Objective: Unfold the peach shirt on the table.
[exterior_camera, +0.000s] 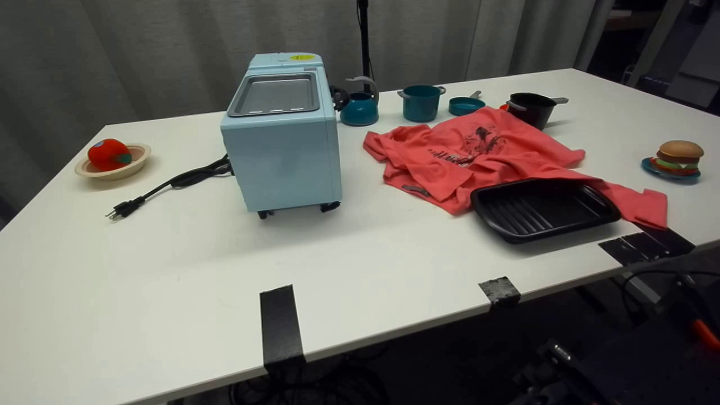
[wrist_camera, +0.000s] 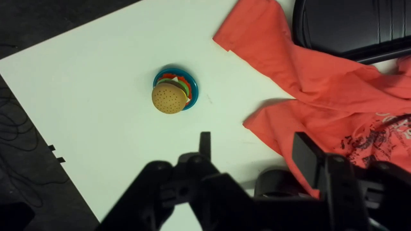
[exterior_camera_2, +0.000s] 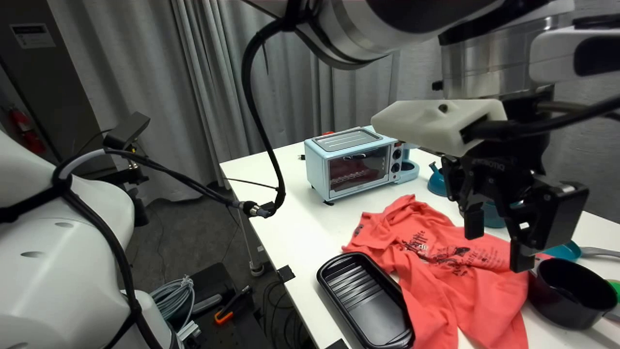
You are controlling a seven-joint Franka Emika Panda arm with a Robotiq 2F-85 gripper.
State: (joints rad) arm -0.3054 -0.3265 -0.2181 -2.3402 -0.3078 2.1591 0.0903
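Gripper [exterior_camera_2: 499, 241] with jaws parted above the table [exterior_camera: 169, 315]; peach shirt [exterior_camera: 500, 160] rumpled

Jaws well apart, grasping nothing; table and shirt both show past the fingers [wrist_camera: 305, 157] in the wrist view.

Surface: white, flat, black tape [exterior_camera: 281, 326] at its front edge. Gray curtain [exterior_camera: 180, 62] behind; dark floor [exterior_camera_2: 184, 228] with coiled cable [exterior_camera_2: 172, 298]; fire extinguisher [exterior_camera_2: 25, 128] in the background.

Shirt: on the table, creased, dark print [exterior_camera: 485, 139] up, one sleeve [exterior_camera: 647, 208] running past the end of a black tray [exterior_camera: 545, 211] toward the taped edge.

Views compared: robot arm [exterior_camera_2: 48, 291] fills much of an exterior view. Toy burger [exterior_camera: 678, 154] on a teal plate [wrist_camera: 195, 91] appears in an exterior view and, from above, in the wrist view. Round red thing [exterior_camera: 109, 154] in a pale bowl [exterior_camera: 104, 173], plus black cord [exterior_camera: 197, 177], show best in an exterior view. Toaster oven [exterior_camera: 284, 163] stands in both exterior views; glass door [exterior_camera_2: 358, 172] and knobs [exterior_camera_2: 397, 154] show in an exterior view.

Around: teal kettle [exterior_camera: 360, 111], teal pot [exterior_camera: 421, 104] and teal pan [exterior_camera: 466, 107] along the back. Tight quarters: tray meets the shirt's near side; black pot [exterior_camera: 531, 112] at its far side, touching or just beside, cannot tell which. Gripper hides part of that pot in the wrist view.
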